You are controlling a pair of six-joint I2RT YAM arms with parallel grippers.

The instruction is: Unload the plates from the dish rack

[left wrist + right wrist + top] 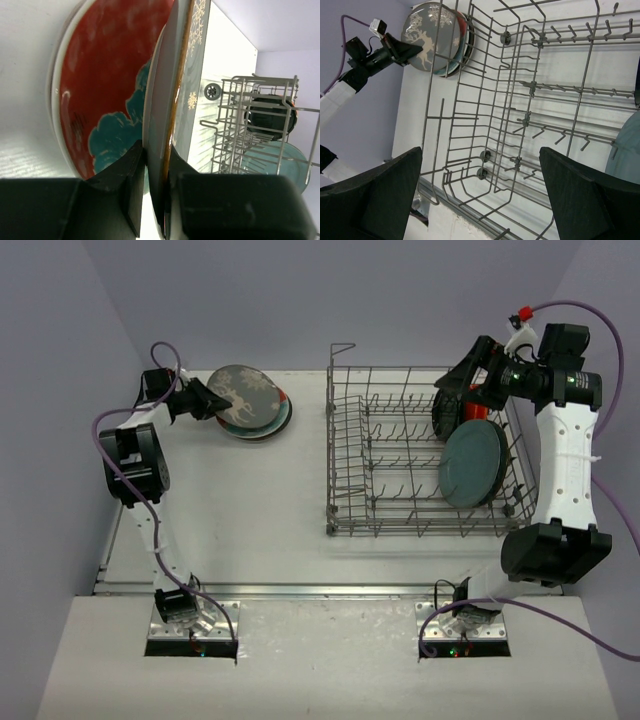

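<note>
The dish rack (425,455) stands on the right half of the tabletop (250,510). At its right end it holds a large teal plate (472,462) on edge between the tines, with a smaller dark plate (445,418) just behind it. Over that end hangs the right gripper (480,165), its fingers spread wide and holding nothing. Well apart, at the far left, the left gripper (157,165) pinches the rim of a grey deer-patterned plate (240,390). That plate is tipped slightly off the red-and-teal plate (100,100) on the stack below.

Arms (565,455) white-black; purple cables (575,303); black fingers (590,195).
</note>
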